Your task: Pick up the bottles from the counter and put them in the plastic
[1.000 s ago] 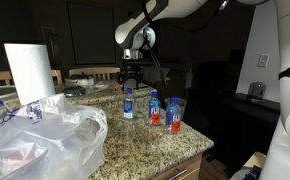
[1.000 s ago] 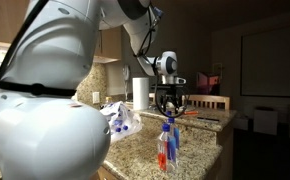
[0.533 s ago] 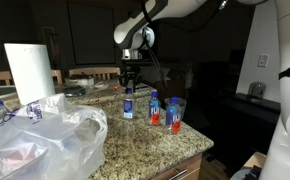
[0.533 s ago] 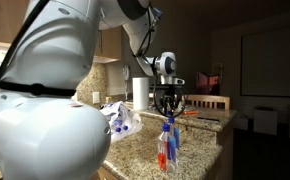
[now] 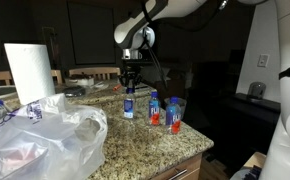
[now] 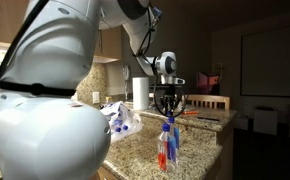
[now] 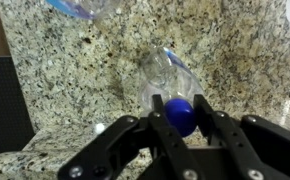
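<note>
The wrist view shows the grip up close. The gripper [image 7: 183,110] has its jaws drawn narrow around the blue cap [image 7: 182,114] of an upright bottle [image 7: 165,78], with a finger pressed to each side. The bottle's clear body reaches down from the jaws to the speckled counter [image 7: 75,70]. In both exterior views the fingers are dark and small but can be seen closed on the cap. Those views do show two more bottles [image 5: 155,108] standing just to one side of the jaws. The plastic bag [image 5: 45,140] lies well apart on the opposite side, beside the paper towel roll [image 5: 27,70].
</note>
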Available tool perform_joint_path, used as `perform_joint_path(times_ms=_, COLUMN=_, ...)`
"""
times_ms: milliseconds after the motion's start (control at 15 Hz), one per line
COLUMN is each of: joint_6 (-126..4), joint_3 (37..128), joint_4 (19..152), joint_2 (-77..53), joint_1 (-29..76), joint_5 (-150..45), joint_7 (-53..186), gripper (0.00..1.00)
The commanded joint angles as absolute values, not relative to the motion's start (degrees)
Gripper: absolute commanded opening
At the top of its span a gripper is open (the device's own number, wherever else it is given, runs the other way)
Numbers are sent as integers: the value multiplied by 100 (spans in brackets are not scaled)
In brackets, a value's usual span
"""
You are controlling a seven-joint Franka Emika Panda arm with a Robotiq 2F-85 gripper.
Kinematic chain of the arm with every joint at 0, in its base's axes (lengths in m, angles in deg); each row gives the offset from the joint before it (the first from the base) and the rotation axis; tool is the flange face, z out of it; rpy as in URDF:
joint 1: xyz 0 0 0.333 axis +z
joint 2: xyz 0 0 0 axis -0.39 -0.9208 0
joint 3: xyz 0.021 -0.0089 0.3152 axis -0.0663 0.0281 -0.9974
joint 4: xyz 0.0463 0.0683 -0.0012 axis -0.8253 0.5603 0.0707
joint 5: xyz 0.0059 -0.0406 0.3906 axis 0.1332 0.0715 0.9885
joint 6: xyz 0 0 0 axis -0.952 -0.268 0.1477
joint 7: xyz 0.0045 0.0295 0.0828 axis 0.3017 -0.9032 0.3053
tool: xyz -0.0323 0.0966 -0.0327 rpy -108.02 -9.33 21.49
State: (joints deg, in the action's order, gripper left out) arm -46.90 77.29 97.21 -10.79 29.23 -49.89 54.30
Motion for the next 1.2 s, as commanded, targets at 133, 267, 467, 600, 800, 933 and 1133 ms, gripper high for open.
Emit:
perform_joint_path(times_ms=133, joint_6=-4785, joint_3=7675, joint_4=10385, joint_2=-17, joint_1=2760, joint_5=-4587, joint_7=5711, gripper=9)
perform_joint_path(times_ms=267, joint_6=-4703, joint_3=7632, joint_4=10600, joint_2=452, joint_1=2742, joint_5=-4346, joint_7=5918, gripper=9)
perform_joint_path(times_ms=467, joint_6=-4588, joint_3=7586, joint_4=10824, joint_2=970, joint_1=2789, joint_5=-3770, joint_7=6245, gripper=9)
perform_joint_path(times_ms=600, joint_6=-4421, joint_3=7540, joint_4=10920, joint_2=1207, joint_1=2860, joint_5=-3413, joint_7=6305, gripper=9)
perform_joint_path(times_ms=800, joint_6=-4083, joint_3=7500, joint_4=10986, joint_2=1305, joint_1=2945, joint_5=-2780, joint_7=6365, gripper=9)
perform_joint_path(times_ms=933, joint_6=-3907, joint_3=7528, joint_4=11038, joint_2=1223, joint_1=3010, joint_5=-2095, joint_7=6707, gripper=9)
perform_joint_path(times_ms=1133, joint_6=-3676, joint_3=7531, joint_4=11127, joint_2=1018, joint_1=3048, joint_5=-1201, joint_7=7269, gripper=9)
